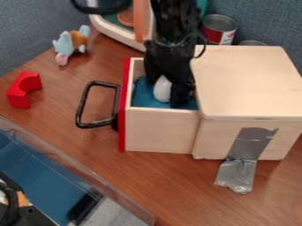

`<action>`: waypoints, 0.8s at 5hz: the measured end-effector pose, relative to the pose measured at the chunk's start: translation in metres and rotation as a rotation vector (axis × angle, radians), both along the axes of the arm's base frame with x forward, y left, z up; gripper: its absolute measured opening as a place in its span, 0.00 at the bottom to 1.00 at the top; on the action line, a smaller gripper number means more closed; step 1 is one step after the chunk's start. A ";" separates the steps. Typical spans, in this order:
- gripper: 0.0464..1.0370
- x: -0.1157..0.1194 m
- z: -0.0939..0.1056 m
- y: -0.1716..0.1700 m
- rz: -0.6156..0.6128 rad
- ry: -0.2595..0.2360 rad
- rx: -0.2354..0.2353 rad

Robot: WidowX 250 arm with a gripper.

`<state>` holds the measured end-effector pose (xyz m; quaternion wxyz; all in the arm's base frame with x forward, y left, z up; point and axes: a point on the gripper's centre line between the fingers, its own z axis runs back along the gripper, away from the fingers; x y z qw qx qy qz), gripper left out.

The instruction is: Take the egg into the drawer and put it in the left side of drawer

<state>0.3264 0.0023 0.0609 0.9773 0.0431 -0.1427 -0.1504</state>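
Brown wood-grain bench below, and down in the open drawer, the end effector has the white egg gripped between its fingers, over blue lining!

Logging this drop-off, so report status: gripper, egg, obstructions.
Gripper down in open drawer. Egg right at gripper, inside drawer; grip unconfirmed. Blue lining beneath. No obstruction seen.
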 end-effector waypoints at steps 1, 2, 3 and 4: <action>0.80 0.000 -0.006 0.005 0.037 0.014 -0.007; 0.80 -0.003 -0.004 0.006 0.041 0.000 -0.023; 0.80 -0.007 0.029 0.002 0.004 -0.091 -0.047; 0.80 -0.010 0.062 -0.002 0.008 -0.157 -0.089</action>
